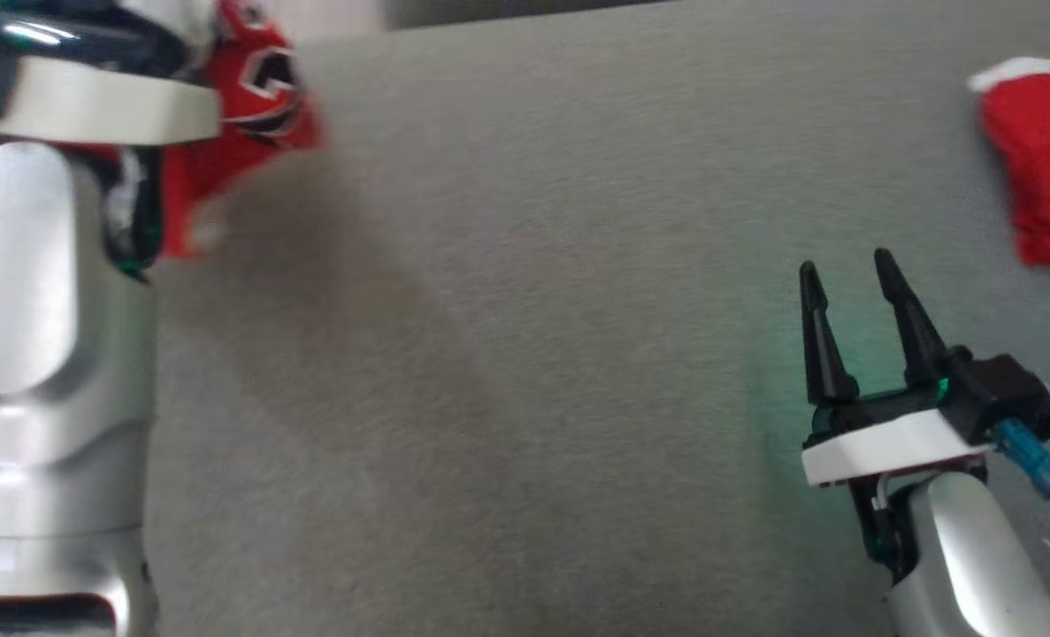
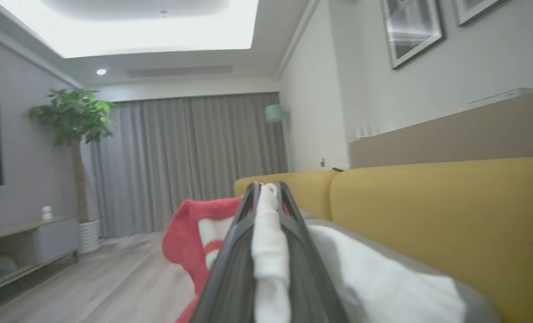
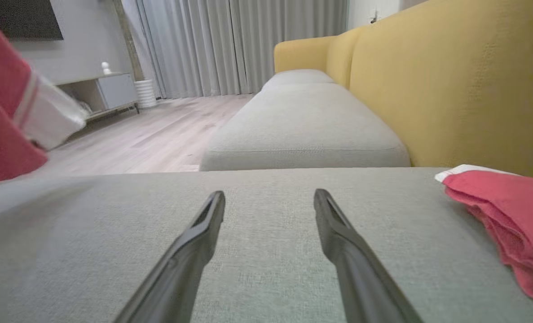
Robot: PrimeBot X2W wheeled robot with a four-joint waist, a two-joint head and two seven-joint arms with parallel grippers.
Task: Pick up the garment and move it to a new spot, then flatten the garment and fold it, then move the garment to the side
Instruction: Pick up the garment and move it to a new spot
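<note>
**Item 1, the garment** (image 1: 259, 88): soft red mesh with white panels and black, white-edged lettering. It hangs bunched and limp at the upper left of the head view, apparently raised off the grey sofa seat (image 1: 533, 354), probably for carrying to a new spot.

**Left fingers** (image 2: 253, 202): pinched almost together on a fold of its white panel.

**Right fingers** (image 1: 907, 310): spread wide and holding nothing, low over the woven seat, probably kept free for flattening.

**Item 2, folded red garment** (image 1: 1046, 177): plainer, with a white edge, at the right edge, well apart.

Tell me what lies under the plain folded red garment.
The grey woven sofa seat bears the plain folded red garment; a white strip shows at its far edge. Anything beneath its folds is covered.
</note>
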